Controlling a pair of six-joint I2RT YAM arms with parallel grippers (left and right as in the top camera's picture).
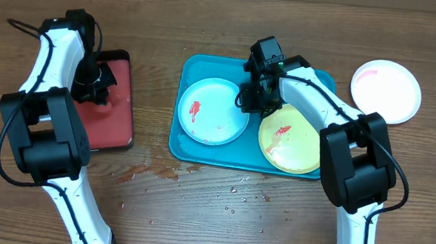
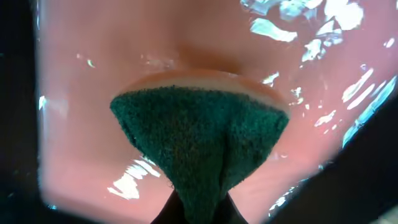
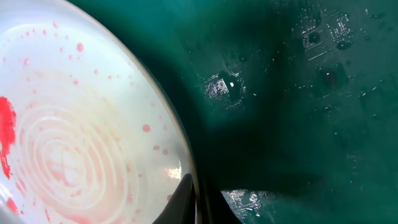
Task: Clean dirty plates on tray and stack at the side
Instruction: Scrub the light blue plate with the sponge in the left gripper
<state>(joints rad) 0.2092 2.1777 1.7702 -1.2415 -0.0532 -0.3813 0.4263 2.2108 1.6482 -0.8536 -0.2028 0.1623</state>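
Note:
The turquoise tray [image 1: 208, 61] holds the light blue plate [image 1: 216, 120] on its left and the yellow-green plate [image 1: 296, 148] on its right, both with red smears. The pinkish-white plate [image 1: 386, 91] lies on the table at the far right, off the tray. My right gripper [image 1: 254, 101] is shut on the right rim of the light blue plate; the right wrist view shows the fingers [image 3: 200, 205] pinching that rim, with the plate [image 3: 81, 124] to the left and the tray floor [image 3: 298, 124] to the right. My left gripper [image 1: 101, 77] is shut on a green sponge [image 2: 199, 137].
The sponge is just above a wet red tray with a black rim [image 1: 114, 119], which fills the left wrist view [image 2: 93, 93]. Red smears and water drops [image 1: 148, 171] lie on the wooden table in front of the trays.

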